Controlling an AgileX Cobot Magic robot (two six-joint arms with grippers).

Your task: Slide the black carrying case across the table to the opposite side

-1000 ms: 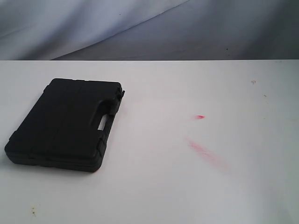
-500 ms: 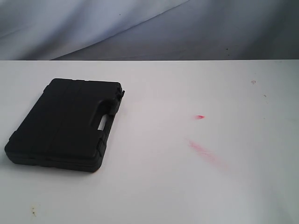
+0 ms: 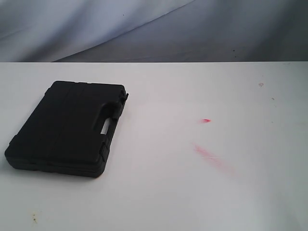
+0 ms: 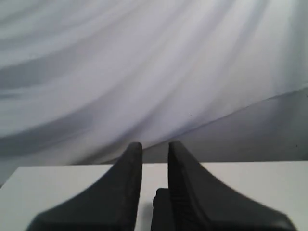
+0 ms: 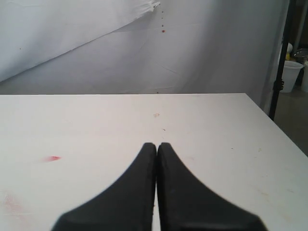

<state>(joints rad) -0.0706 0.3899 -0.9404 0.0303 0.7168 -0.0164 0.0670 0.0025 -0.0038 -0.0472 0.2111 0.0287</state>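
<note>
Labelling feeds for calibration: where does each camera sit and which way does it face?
Exterior view: off the arms, looking across the white tabletop at the black plastic carrying case; no robot part shows.
Left wrist view: behind the left gripper, jaws slightly apart, facing the grey cloth backdrop.
Right wrist view: behind the right gripper, jaws shut, facing across the tabletop.
Exterior and right wrist share the small red smear.

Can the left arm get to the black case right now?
Probably yes. The black case lies flat on the left part of the table, that arm's side, with nothing blocking it. The left tool is slightly open.
</note>
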